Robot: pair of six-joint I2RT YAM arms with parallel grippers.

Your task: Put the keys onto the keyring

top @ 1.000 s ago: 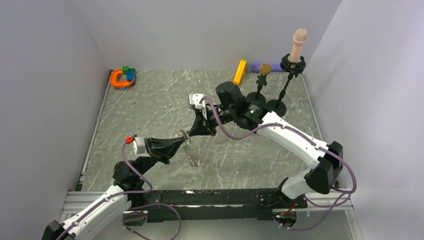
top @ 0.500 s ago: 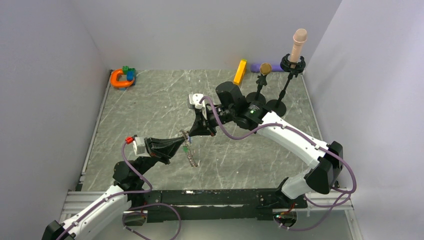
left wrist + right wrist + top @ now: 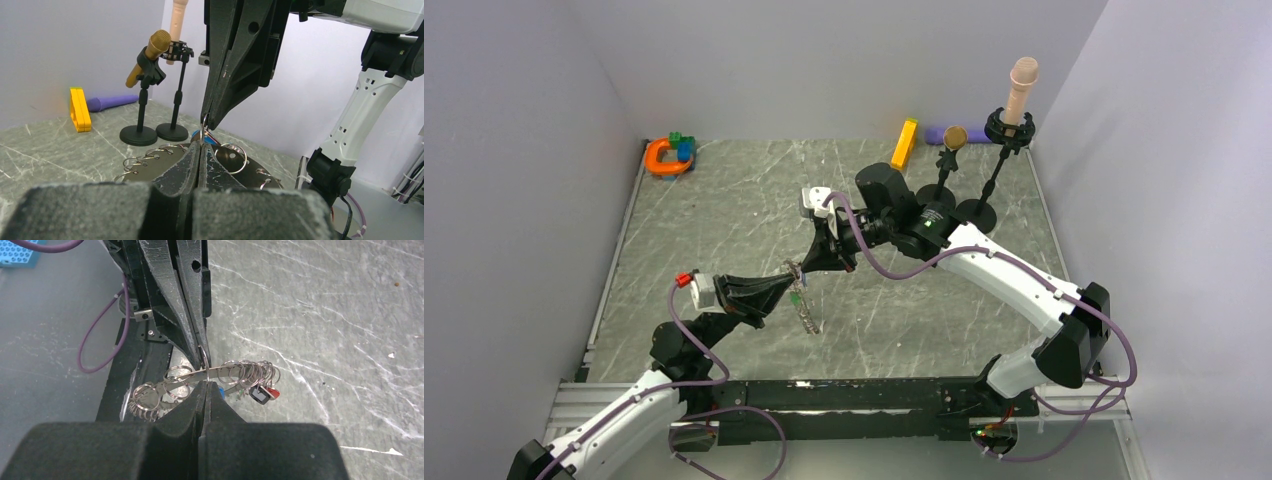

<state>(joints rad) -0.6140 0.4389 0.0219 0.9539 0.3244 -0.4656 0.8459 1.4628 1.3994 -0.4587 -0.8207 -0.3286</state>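
Observation:
The keyring (image 3: 807,310), a flat silvery ring edged with many small wire loops, hangs above the table's middle. My left gripper (image 3: 792,279) is shut on its edge (image 3: 150,167). My right gripper (image 3: 805,268) meets it tip to tip from the opposite side, shut on a thin wire loop at the ring's rim. In the right wrist view a blue key (image 3: 220,390) sits right beside the right gripper (image 3: 204,386), and a black key (image 3: 259,395) and a red key (image 3: 272,391) dangle from the keyring (image 3: 235,371). The left gripper (image 3: 204,359) reaches in from the side.
An orange horseshoe toy (image 3: 663,157) with coloured bricks lies in the far left corner. A yellow bar (image 3: 905,144) and a purple object (image 3: 937,134) lie at the back. Two black microphone stands (image 3: 975,211) rise at the back right, close behind the right arm.

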